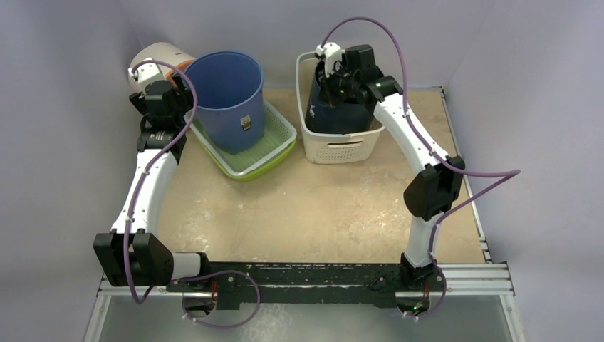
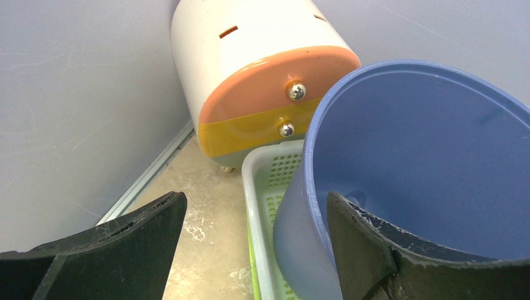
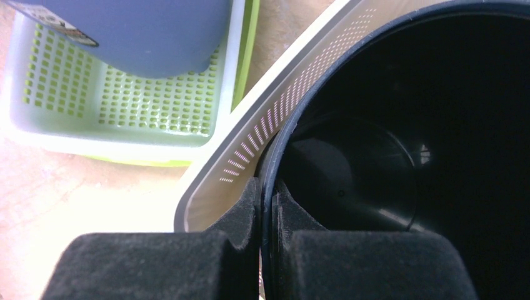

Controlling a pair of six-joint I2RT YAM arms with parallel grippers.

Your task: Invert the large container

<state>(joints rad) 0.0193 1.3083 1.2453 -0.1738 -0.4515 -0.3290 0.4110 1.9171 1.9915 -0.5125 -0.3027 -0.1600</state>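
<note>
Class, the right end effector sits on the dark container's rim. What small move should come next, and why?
Probably lift straight up: the right end effector is shut on the rim of the dark container, and the white basket around it would likely block tipping in place.

Two buckets: one blue bucket [image 1: 228,107] and one dark bucket [image 1: 335,117]. Two perforated baskets: one green basket [image 1: 278,140] and one white basket [image 1: 342,147]. One white-and-orange drum [image 1: 162,55]. Two arms with one gripper each: the left gripper [image 2: 255,200] and the right gripper [image 3: 265,194]. One worktop [image 1: 306,214].

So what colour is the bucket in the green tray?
The bucket is blue, clearest in the top external view.
</note>
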